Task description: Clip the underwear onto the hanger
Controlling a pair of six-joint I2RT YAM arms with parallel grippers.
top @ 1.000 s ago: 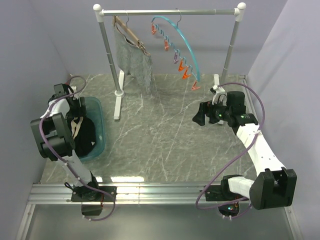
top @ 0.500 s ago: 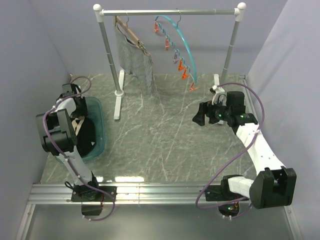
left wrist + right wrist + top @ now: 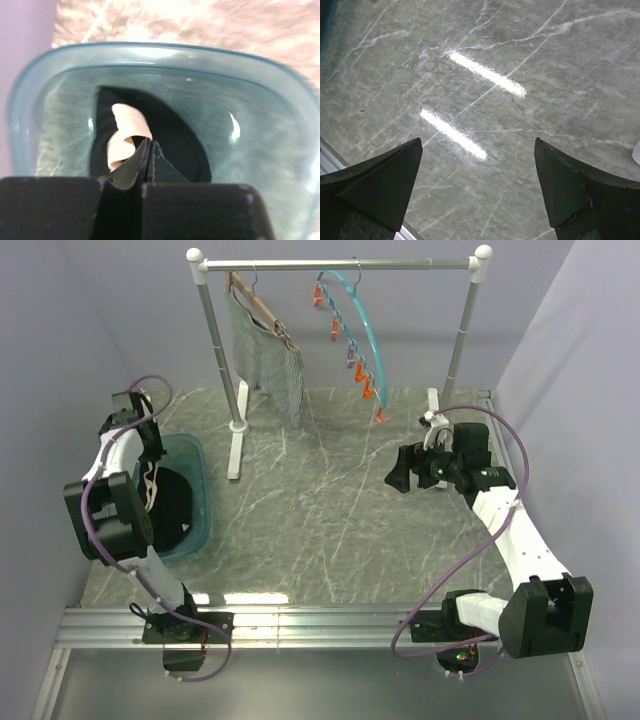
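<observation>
The black underwear (image 3: 172, 142) lies inside a teal bin (image 3: 280, 95) at the table's left; its pale waistband (image 3: 127, 132) curls up to my left fingertips. My left gripper (image 3: 149, 142) is shut, pinching the fold of that waistband. From above, the left gripper (image 3: 152, 452) points down into the bin (image 3: 203, 472) over the underwear (image 3: 172, 508). The teal hanger (image 3: 372, 335) hangs from the rail, with orange and purple clips (image 3: 367, 390) along it. My right gripper (image 3: 398, 476) hovers open over the bare table right of centre, its jaws (image 3: 477, 185) wide apart with nothing between them.
A white-and-metal rack (image 3: 340, 263) spans the back, its left foot (image 3: 237, 445) beside the bin. A wooden hanger with grey mesh cloth (image 3: 268, 358) hangs at the rail's left. The purple wall stands close to the bin's left side.
My left gripper has closed from wide open to shut at the waistband, and the left wrist has shifted up and back over the bin. The right arm has not moved.
</observation>
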